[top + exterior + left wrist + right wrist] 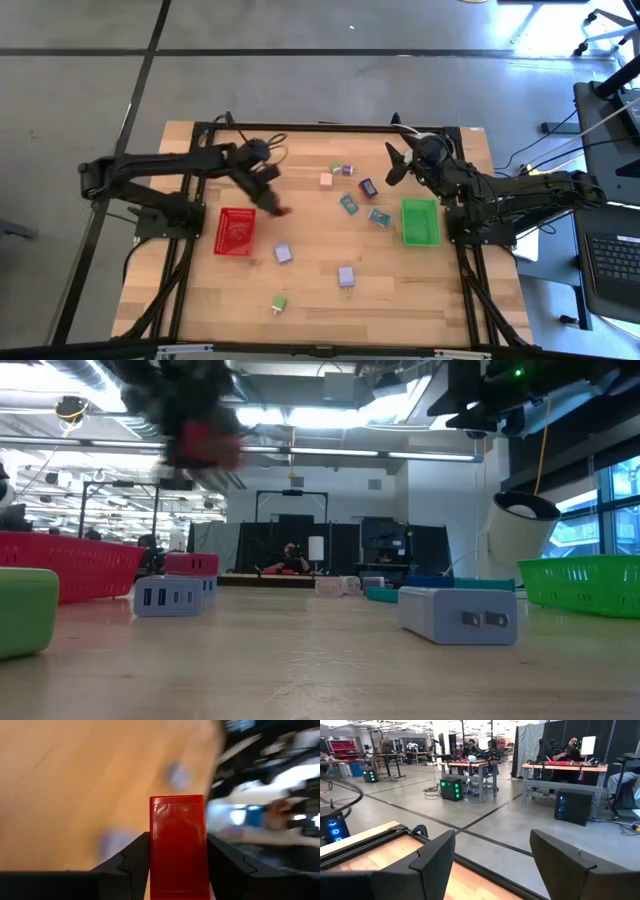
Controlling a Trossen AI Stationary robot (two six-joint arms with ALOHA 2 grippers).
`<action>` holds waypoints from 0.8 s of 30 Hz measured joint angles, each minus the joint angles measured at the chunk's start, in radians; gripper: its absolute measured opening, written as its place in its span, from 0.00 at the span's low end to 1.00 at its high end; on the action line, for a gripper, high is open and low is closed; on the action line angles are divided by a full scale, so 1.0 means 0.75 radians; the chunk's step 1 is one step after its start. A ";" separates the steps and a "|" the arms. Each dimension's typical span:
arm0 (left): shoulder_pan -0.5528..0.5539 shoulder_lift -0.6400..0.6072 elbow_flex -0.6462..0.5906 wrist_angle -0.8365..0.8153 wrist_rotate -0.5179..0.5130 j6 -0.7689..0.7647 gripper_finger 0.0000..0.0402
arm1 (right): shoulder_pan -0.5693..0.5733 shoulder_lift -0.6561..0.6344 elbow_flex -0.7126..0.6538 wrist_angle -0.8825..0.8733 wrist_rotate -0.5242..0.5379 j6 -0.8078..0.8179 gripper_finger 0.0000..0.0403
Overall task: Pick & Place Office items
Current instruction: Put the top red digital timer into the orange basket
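My left gripper [278,207] is shut on a red block [178,845], just right of the red tray [234,232] and above the table. The block also shows blurred in the low view [208,442]. My right gripper [392,163] is open and empty, raised near the table's far edge, beyond the green tray [420,221]. Other small pieces lie on the table: a pink one [326,180], teal ones [349,204] [378,216], a dark purple one [367,187], lavender ones [283,253] [346,275] and a green one [279,302]. My left gripper pinches the red block's two long sides [153,851] between its two fingers, at the block's near end. The fingers lie along the block, whose far end sticks out beyond the fingertips. The block is lifted clear of the table.
A white round thing shows at the right of the low view. Small pieces [341,169] lie near the table's far middle. Bare wood lies along the near edge [400,310]. The dark frame rails [330,127] run round the table.
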 joint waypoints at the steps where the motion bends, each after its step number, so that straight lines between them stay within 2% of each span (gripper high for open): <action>1: -0.002 -0.040 0.000 -0.134 -0.068 0.028 0.41 | -0.004 0.000 0.000 -0.001 0.000 0.009 0.65; 5: -0.041 -0.184 0.000 -0.603 -0.545 -0.024 0.41 | -0.026 0.005 0.000 -0.003 -0.003 0.033 0.65; 7: -0.074 -0.224 -0.004 -0.728 -0.678 -0.117 0.41 | -0.040 0.013 0.000 0.001 -0.003 0.033 0.65; 11: -0.140 -0.262 -0.043 -0.741 -0.622 -0.192 0.41 | -0.073 0.036 0.000 0.001 -0.003 0.073 0.65; 17: -0.262 -0.236 -0.116 -0.739 -0.653 -0.342 0.41 | -0.119 0.093 0.000 0.000 -0.003 0.210 0.65; 24: -0.344 -0.197 -0.206 -0.672 -0.692 -0.433 0.41 | -0.131 0.171 0.000 0.000 -0.004 0.242 0.65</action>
